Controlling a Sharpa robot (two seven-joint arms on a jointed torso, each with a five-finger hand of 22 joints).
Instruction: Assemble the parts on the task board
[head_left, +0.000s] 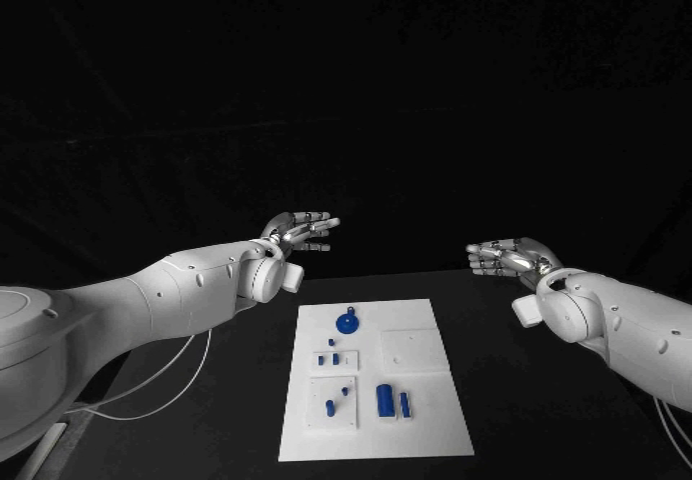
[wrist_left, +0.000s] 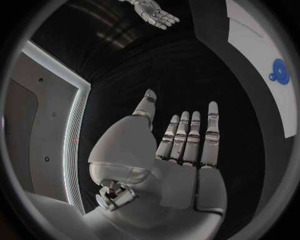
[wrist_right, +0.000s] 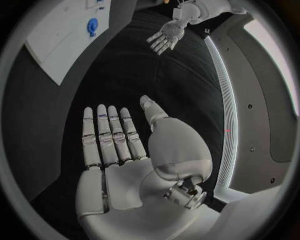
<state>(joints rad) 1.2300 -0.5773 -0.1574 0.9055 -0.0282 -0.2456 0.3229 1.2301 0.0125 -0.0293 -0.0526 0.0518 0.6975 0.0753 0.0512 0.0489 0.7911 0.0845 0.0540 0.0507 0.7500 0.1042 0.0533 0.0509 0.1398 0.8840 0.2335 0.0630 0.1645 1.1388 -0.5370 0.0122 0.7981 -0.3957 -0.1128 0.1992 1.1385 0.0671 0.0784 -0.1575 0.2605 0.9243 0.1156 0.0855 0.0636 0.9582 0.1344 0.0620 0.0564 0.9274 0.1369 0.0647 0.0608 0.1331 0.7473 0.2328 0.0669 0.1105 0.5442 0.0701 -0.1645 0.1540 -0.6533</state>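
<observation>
The white task board (head_left: 415, 345) lies in the middle of the black table, also seen at the rim of both wrist views (wrist_left: 256, 40) (wrist_right: 56, 45). On it lie a round blue part (head_left: 348, 322) (wrist_left: 279, 71) (wrist_right: 92, 26) at the far end, small blue parts (head_left: 332, 357) in the middle and a larger blue cylinder (head_left: 385, 400) near the front. My left hand (head_left: 299, 233) (wrist_left: 181, 145) hovers above the far left corner, fingers straight and apart, holding nothing. My right hand (head_left: 505, 258) (wrist_right: 115, 145) is raised beyond the board's far right, likewise flat and empty.
Black table surface (head_left: 534, 400) surrounds the board on both sides. A white cable (head_left: 173, 385) hangs under my left arm at the table's left edge. Each wrist view catches the other hand (wrist_left: 153, 12) (wrist_right: 165, 37) across the table.
</observation>
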